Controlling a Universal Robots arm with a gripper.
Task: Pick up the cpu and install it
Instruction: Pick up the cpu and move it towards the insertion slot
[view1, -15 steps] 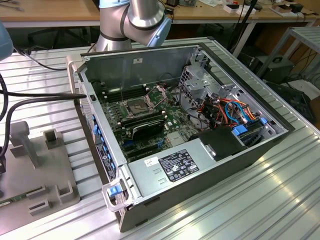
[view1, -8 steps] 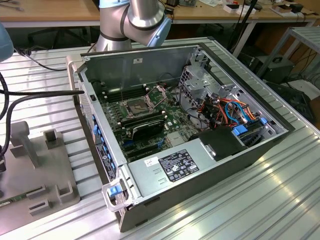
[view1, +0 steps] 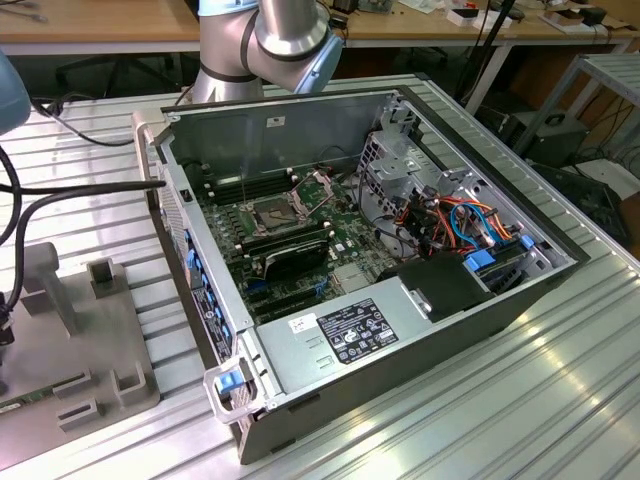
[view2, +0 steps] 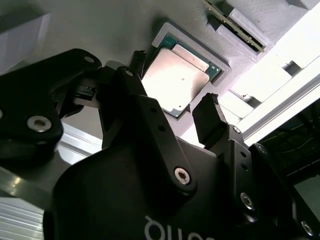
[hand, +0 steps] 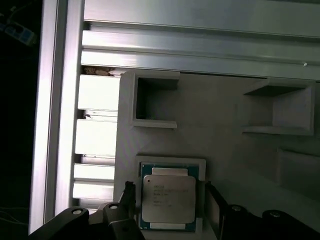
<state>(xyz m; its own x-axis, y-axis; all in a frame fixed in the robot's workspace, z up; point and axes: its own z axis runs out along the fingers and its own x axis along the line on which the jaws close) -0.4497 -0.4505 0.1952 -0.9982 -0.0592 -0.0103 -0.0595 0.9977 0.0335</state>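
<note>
First wrist view: a square cpu (hand: 167, 199), with a silver lid and a green edge, lies flat in a shallow pocket of a grey moulded holder (hand: 225, 140). The black tool (hand: 170, 200) hangs just over the holder. Its two fingers (hand: 129, 192) are spread wide, one on each side of the cpu, and hold nothing. In the exterior view, the holder sits on a ribbed aluminium counter (view1: 480, 410). An open computer case (view1: 420, 320) lies beside the holder, toward the exterior view's right, with a dark socket (view1: 272, 212) on its motherboard.
</note>
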